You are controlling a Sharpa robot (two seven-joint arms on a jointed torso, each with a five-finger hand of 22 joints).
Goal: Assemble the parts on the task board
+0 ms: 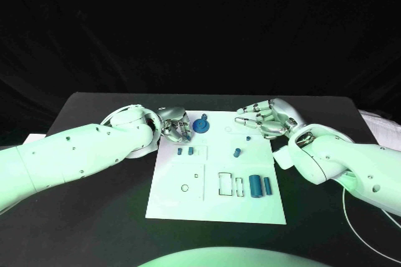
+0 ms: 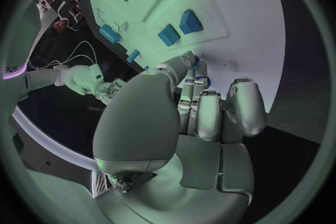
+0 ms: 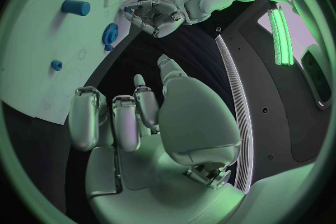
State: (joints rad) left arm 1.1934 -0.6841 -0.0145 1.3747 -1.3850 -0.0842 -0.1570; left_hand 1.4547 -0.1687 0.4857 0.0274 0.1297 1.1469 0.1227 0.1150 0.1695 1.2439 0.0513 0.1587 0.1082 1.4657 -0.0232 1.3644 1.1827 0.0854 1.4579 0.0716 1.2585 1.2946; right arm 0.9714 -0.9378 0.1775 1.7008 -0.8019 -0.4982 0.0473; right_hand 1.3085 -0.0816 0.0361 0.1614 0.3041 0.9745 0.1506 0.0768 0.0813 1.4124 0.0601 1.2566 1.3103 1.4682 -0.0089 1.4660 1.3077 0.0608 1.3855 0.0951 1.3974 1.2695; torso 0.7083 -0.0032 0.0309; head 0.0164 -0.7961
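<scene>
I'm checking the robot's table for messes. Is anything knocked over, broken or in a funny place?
Nothing looks broken or spilled. The task board lies flat, and the blue gear, small parts and two long blue pieces sit on it. The left hand and right hand hover at its far corners, the left seemingly holding a small blue piece, the right seemingly empty.

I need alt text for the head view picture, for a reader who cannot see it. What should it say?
A white task board lies on a black table, with the left hand at its far left corner and the right hand at its far right corner, the left seemingly holding a small blue piece. On the board are a blue gear, several small blue pieces, and two blue cylinders near its right edge.
</scene>
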